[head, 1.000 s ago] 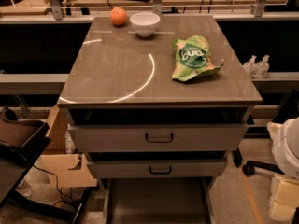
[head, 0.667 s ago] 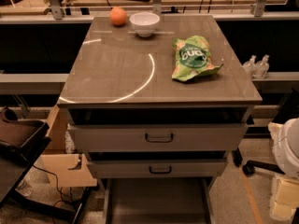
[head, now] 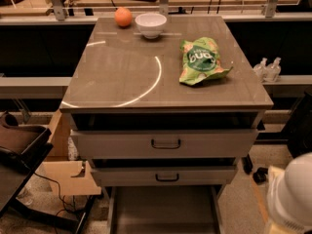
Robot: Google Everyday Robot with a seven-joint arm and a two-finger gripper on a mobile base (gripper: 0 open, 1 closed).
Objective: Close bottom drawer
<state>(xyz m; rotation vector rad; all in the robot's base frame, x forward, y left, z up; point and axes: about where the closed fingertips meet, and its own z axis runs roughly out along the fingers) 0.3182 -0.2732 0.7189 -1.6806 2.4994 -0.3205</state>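
dim warm light, arc glare on tabletop (head: 122,57)

The bottom drawer (head: 163,208) is cut off by the lower edge: only its grey floor shows, front and handle out of frame. The gripper is partly in view. Its white part (head: 292,194) is cropped at the bottom-right corner.

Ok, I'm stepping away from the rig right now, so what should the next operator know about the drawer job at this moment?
Gripper: partly in view; its white rounded part shows at lower right.
Bottom drawer: pulled far out, bare grey floor showing, its front below the picture's edge.
Done: nothing that shows; the drawer is open.
Left: bring the gripper to the drawer's front and push it fully in.
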